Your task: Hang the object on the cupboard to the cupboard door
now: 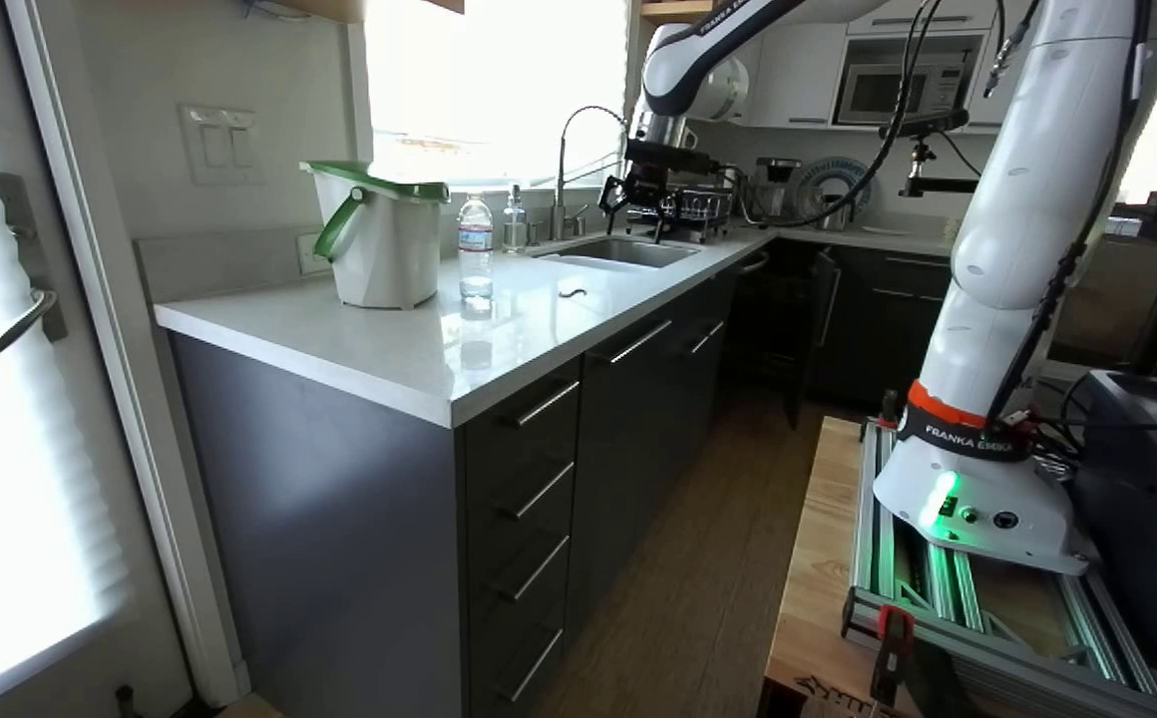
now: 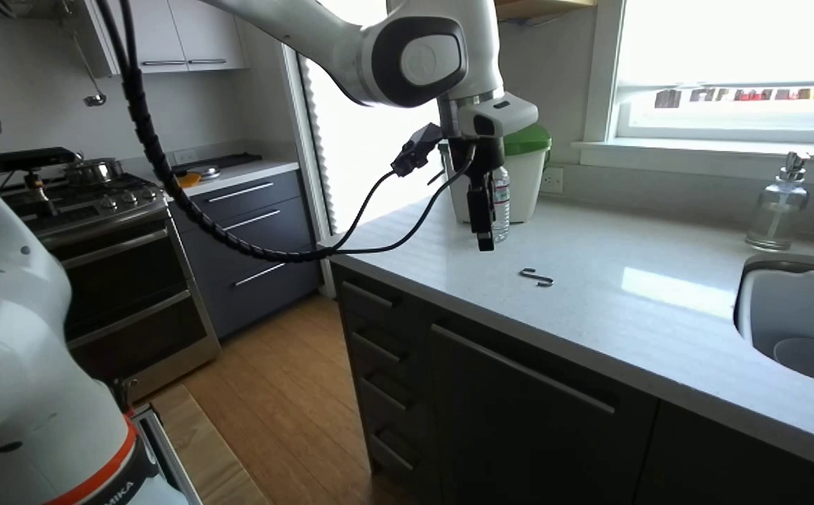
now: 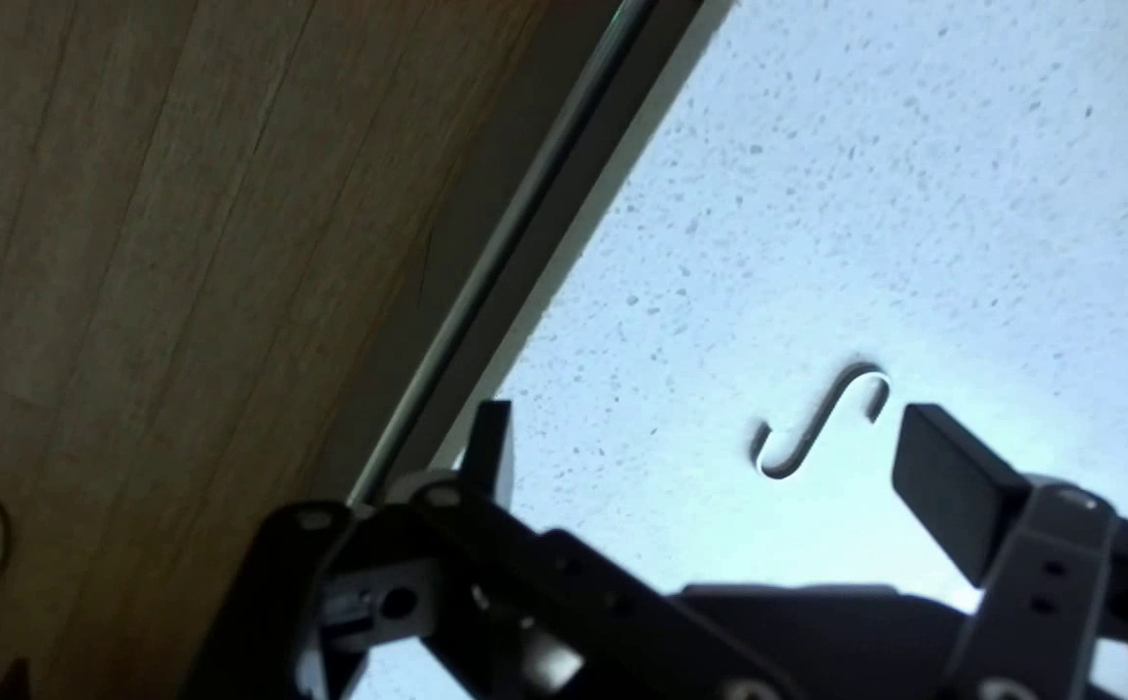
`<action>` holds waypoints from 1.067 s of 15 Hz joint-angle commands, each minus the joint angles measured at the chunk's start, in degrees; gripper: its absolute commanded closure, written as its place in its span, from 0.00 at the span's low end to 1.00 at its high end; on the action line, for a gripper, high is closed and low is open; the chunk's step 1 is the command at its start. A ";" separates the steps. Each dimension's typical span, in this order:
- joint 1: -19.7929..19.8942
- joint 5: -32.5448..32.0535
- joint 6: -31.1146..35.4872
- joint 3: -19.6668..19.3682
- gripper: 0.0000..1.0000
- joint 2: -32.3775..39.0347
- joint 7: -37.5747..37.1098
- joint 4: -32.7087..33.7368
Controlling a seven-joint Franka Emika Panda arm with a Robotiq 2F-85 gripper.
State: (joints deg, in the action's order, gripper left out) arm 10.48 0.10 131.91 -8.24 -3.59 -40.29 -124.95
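Note:
A small dark S-shaped metal hook lies flat on the white worktop; it shows in both exterior views (image 1: 573,293) (image 2: 537,278) and in the wrist view (image 3: 820,424). The worktop (image 2: 631,337) tops the dark grey cupboard (image 1: 638,419) (image 2: 533,435), which has slim silver bar handles (image 1: 640,342) (image 2: 519,366). One bar handle (image 3: 511,228) runs along the worktop's edge in the wrist view. My gripper (image 1: 635,225) (image 2: 485,242) (image 3: 705,439) is open and empty above the worktop. In the wrist view the hook appears between the fingers, closer to the right finger; the gripper does not touch it.
A white bucket with a green lid (image 1: 389,239) and a water bottle (image 1: 476,249) stand on the worktop. A soap dispenser (image 2: 779,203) stands by the sink (image 2: 793,330). A tall faucet (image 1: 561,170) rises behind the sink. A dark cupboard door (image 1: 810,334) stands open farther back.

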 commanded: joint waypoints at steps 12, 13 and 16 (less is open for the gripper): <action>-0.36 -0.14 -0.39 -0.20 0.00 2.92 -4.49 2.51; -0.36 -0.69 -0.49 -0.17 0.00 3.86 -5.40 3.41; -0.52 -1.24 -0.95 -0.35 0.00 7.79 -6.69 6.68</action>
State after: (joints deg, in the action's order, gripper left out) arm 10.33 -0.52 131.94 -8.25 -0.26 -44.93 -122.07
